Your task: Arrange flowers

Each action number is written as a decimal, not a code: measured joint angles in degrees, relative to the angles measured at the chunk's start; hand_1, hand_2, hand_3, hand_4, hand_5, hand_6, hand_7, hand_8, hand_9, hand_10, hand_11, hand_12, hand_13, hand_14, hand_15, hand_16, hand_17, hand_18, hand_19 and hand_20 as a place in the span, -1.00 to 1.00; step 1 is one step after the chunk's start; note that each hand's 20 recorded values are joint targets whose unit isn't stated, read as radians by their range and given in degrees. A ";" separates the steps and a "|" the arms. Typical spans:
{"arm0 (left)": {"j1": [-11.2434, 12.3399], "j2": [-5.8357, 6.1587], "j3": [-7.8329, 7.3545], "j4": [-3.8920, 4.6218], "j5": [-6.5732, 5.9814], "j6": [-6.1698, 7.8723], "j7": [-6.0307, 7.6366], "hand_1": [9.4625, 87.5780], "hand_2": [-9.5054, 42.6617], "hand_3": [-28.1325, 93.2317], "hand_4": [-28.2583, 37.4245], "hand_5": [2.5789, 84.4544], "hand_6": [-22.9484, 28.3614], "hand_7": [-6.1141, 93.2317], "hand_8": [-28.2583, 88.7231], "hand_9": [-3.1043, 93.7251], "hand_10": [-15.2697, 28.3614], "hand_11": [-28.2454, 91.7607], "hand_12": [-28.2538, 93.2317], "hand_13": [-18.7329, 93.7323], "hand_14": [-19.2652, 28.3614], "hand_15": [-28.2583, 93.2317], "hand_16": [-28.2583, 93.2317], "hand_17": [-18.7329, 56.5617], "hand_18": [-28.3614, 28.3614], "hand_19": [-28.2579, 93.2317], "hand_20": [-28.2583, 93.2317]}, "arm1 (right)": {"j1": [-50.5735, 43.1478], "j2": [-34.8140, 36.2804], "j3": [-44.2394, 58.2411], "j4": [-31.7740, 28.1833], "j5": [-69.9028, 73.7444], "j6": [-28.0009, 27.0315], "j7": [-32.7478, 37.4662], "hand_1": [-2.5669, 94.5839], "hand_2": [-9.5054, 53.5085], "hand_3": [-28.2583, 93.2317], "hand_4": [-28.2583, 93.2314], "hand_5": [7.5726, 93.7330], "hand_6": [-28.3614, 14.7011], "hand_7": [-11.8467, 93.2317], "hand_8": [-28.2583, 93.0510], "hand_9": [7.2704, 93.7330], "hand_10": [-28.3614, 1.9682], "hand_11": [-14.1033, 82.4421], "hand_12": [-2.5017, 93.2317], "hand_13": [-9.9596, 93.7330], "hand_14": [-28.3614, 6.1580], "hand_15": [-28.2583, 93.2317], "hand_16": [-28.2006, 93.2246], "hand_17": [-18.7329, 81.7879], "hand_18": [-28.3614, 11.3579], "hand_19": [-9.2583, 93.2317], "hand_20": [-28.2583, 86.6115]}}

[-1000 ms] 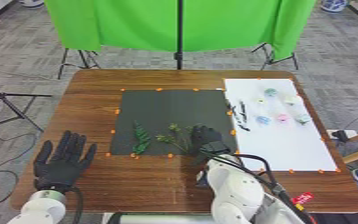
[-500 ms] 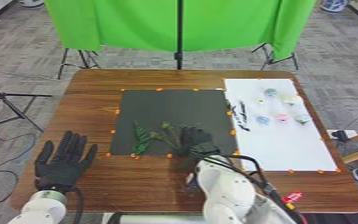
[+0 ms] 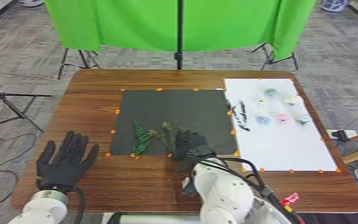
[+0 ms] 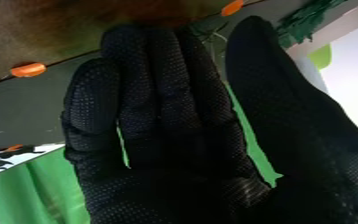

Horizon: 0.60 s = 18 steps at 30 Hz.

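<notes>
Black right hand (image 3: 193, 145) — fingers straight — beside green sprig (image 3: 166, 127).

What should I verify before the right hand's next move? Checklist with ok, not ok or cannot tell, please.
1. Right hand open: ok.
2. Right hand beside budded stems: ok.
3. Contact between right hand and budded stems: cannot tell.
4. Leafy sprig on black sheet: ok.
5. Left hand off black sheet: ok.
6. Small flowers joined with greenery: not ok, they lie on white sheet.
</notes>
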 measured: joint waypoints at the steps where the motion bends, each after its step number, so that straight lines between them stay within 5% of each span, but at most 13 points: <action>1: 0.00 0.00 0.00 0.00 0.00 0.00 -0.03 -0.52 0.04 0.67 -1.00 0.06 0.14 -0.47 -0.71 -0.05 0.37 0.00 -0.34 -0.07 0.42 0.25 -0.68 -0.62 0.50 0.12 -0.27 | -0.04 0.00 -0.05 -0.07 0.06 -0.01 0.01 0.17 -1.00 0.55 -0.94 0.44 0.05 -0.37 -0.37 0.52 -0.34 -0.21 -0.39 0.39 -0.31 0.34 -0.15 0.03 -0.90 0.85 -0.02; 12: 0.05 -0.45 -0.01 0.00 -0.13 -0.28 -0.09 -0.55 0.03 0.66 -1.00 0.05 0.14 -0.48 -0.71 -0.07 0.37 -0.01 -0.34 -0.08 0.41 0.24 -0.68 -0.62 0.50 0.12 -0.27 | 0.03 1.10 -0.44 -0.52 -1.06 1.72 2.93 0.07 -1.00 0.55 -0.90 0.47 0.01 -0.41 -0.36 0.53 -0.43 -0.17 -0.46 0.40 -0.40 0.37 -0.18 0.04 -0.96 0.88 -0.03; 18: 1.00 -0.78 -0.01 0.04 2.72 -3.86 -0.05 -0.54 0.03 0.66 -1.00 0.02 0.13 -0.50 -0.70 -0.09 0.36 -0.03 -0.34 -0.10 0.40 0.22 -0.68 -0.62 0.50 0.10 -0.28 | 0.20 3.87 5.57 0.69 -1.50 7.53 6.17 -0.03 -1.00 0.62 -0.90 0.36 -0.06 -0.43 -0.66 0.46 -0.53 -0.20 -0.48 0.34 -0.47 0.39 -0.19 0.03 -0.98 0.90 -0.05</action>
